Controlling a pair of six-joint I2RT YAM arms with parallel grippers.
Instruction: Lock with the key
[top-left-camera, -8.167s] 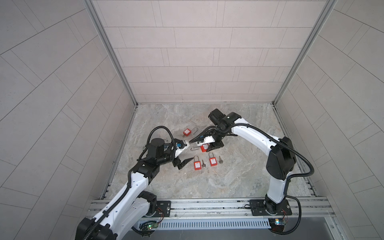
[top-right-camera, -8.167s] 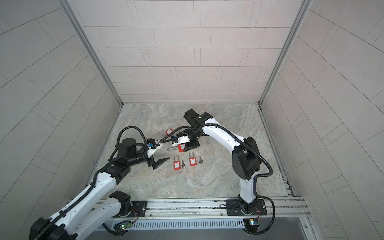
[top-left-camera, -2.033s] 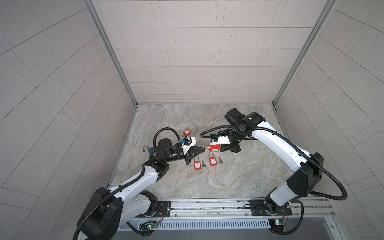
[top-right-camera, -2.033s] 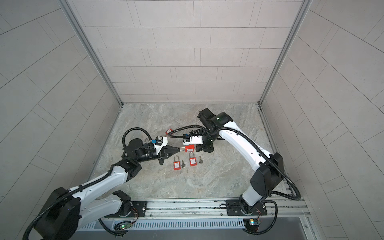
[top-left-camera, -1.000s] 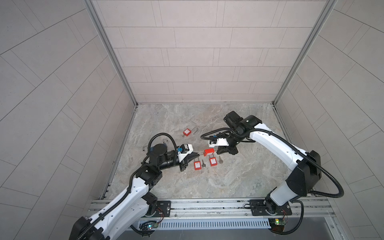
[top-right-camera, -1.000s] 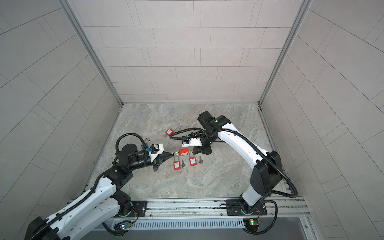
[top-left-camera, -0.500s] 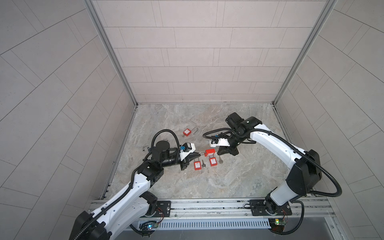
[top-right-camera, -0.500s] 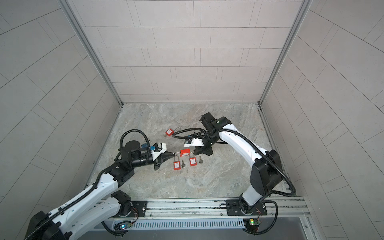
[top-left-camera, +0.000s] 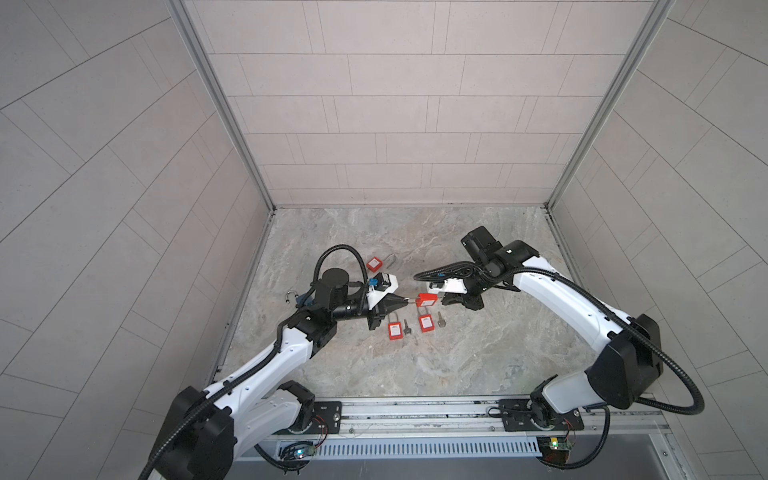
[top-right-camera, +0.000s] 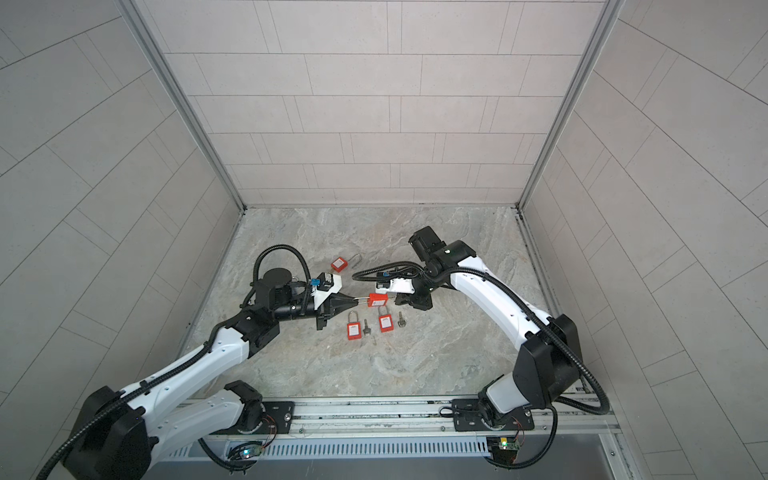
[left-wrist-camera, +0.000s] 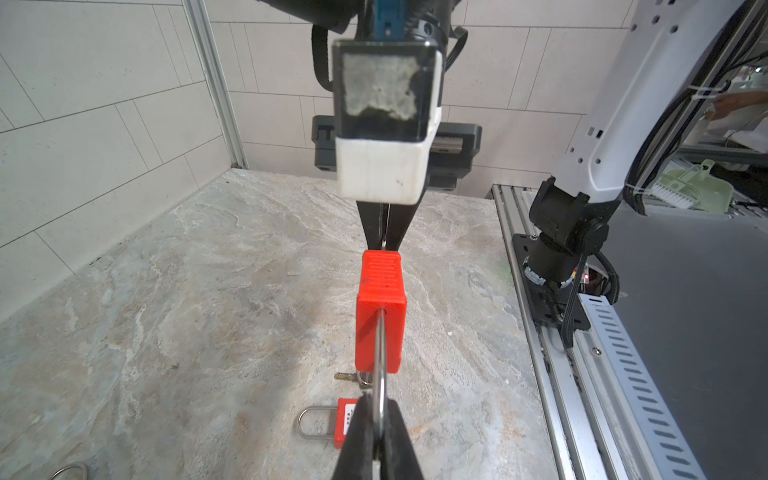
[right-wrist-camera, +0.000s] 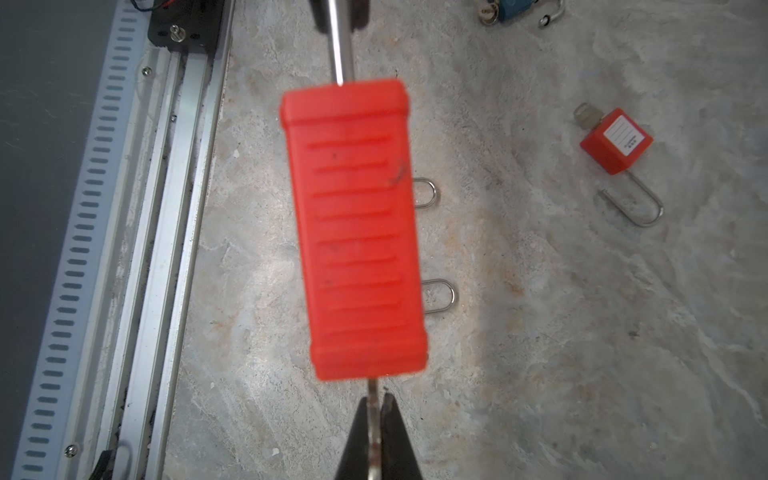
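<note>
**Left fingers (left-wrist-camera: 357, 440) on the shackle (left-wrist-camera: 380, 374), right fingers (right-wrist-camera: 399, 449) on the key (right-wrist-camera: 372, 388): one padlock (top-left-camera: 427, 300) held end to end**

Left fingers are closed on the steel shackle. Right fingers are closed on a thin metal blade, judged to be the key, which enters the red padlock at its opposite end.

The padlock hangs clear of the counter (top-left-camera: 415, 374), over its middle. Its long axis runs from the counter's left edge toward its right edge, with a ribbed face toward the right wrist camera.

Shackle, body and key lie on one straight line between the two arms. The coming move is therefore judged to be a turn of the right fingers about that line while the left fingers brace the shackle.

The shackle shows edge-on, so it cannot be told whether its free leg is seated. Spare padlocks (top-left-camera: 395, 331) lie just nearer the counter's front edge.
</note>
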